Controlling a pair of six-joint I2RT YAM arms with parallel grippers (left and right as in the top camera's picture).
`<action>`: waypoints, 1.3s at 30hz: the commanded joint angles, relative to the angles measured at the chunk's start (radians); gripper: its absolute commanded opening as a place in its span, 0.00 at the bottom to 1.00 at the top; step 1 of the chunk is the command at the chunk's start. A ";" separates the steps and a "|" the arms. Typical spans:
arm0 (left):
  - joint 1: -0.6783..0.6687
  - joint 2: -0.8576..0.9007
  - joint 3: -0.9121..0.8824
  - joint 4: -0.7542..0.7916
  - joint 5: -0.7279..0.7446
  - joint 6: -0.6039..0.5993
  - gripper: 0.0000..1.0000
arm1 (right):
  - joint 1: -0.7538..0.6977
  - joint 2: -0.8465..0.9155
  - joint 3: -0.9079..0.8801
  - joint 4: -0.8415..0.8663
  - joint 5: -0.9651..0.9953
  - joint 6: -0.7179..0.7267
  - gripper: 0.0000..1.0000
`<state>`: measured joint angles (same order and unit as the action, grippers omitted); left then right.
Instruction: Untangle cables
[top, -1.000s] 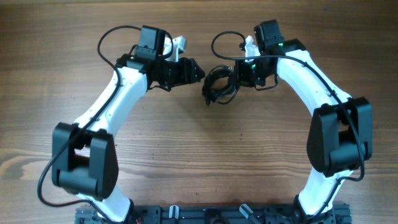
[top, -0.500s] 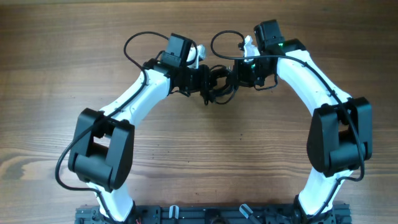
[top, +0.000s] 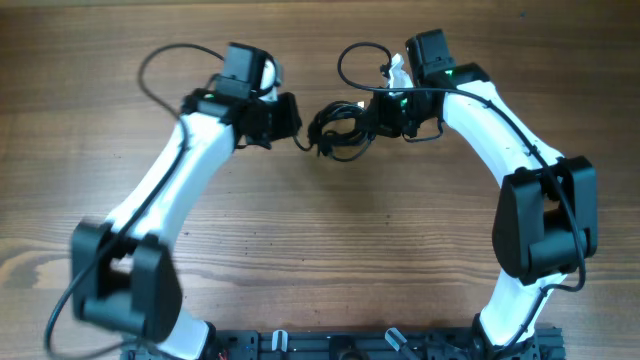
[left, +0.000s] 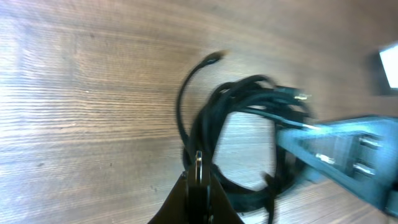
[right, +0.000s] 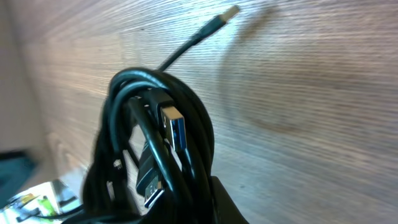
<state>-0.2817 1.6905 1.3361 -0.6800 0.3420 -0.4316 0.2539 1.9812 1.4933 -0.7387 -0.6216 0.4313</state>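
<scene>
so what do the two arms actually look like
Both the left arm and right arm have smooth white links joined by bulky black joint housings. A thin black wire loops out near each wrist, next to a small white part. Green lights glow at the right arm's wrist. The left gripper has slim black fingers.

Two arms, left (top: 160, 190) and right (top: 485, 115); one tangle of cables (top: 340, 130) (strand count unclear); one table (top: 330, 250).

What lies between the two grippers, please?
The tangled cables, pinched by the left gripper and held by the right gripper; the overhead view shows it.
</scene>
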 joint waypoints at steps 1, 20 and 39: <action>0.004 -0.110 0.004 -0.058 -0.026 0.008 0.04 | -0.006 -0.008 0.003 0.047 -0.160 0.063 0.04; 0.005 -0.090 -0.076 -0.208 -0.053 0.004 0.04 | -0.042 -0.008 0.003 1.553 -0.952 1.054 0.04; 0.026 -0.090 -0.076 0.016 -0.199 0.004 0.56 | -0.042 -0.008 0.003 1.642 -0.989 1.079 0.04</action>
<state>-0.2790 1.5898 1.2675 -0.6754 0.2394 -0.4320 0.2131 1.9854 1.4647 0.9176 -1.5597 1.5402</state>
